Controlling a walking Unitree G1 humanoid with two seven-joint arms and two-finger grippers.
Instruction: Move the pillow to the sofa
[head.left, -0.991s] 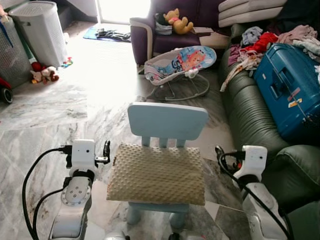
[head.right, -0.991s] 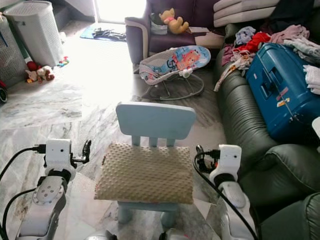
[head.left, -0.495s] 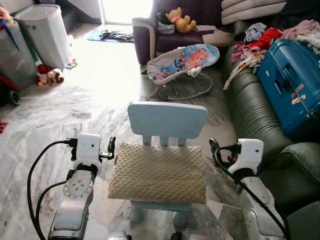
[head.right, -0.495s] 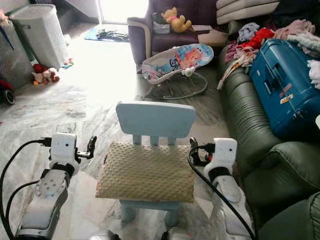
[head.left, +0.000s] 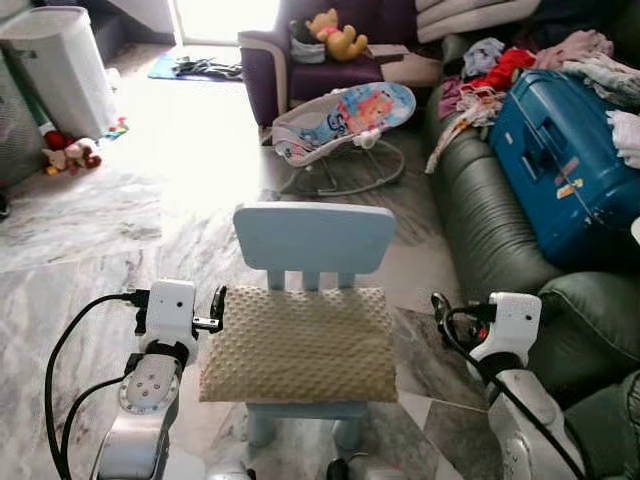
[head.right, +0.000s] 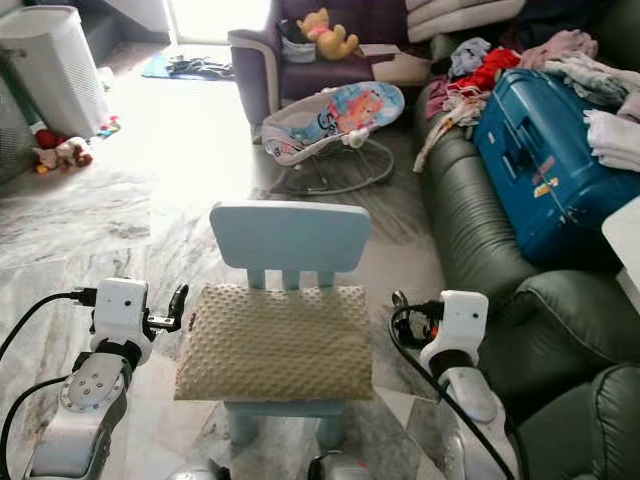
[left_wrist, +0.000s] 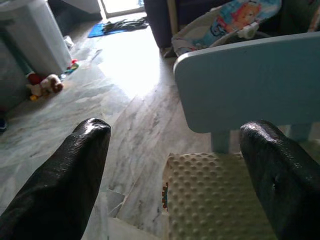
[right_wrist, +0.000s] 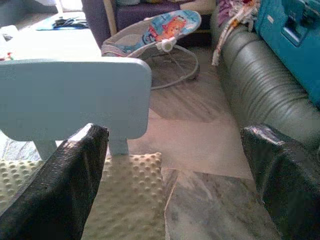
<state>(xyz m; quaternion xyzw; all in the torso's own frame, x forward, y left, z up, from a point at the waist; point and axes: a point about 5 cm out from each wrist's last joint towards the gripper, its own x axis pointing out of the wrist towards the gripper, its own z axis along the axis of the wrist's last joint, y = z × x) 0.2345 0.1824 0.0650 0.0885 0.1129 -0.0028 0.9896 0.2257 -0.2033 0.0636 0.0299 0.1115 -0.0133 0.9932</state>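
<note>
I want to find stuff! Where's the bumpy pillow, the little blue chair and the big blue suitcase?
pillow (head.left: 298, 345): left eye view, middle of its bumpy top.
chair (head.left: 314, 236): left eye view, middle of the backrest.
suitcase (head.left: 556, 165): left eye view, its broad blue side.

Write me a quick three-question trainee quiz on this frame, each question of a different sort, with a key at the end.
1. True or false: the pillow already lies on the sofa.
2. Multiple choice: what sits on the sofa beside the heap of clothes? A) a laundry basket B) a blue suitcase C) a lamp
3. Fill in: the left gripper and the right gripper are on either side of the pillow, both with fingers ____.

Key
1. False: it lies on the seat of the pale blue chair.
2. B
3. open: the wrist views show a wide gap between each pair of fingers, and neither touches the pillow.
</note>
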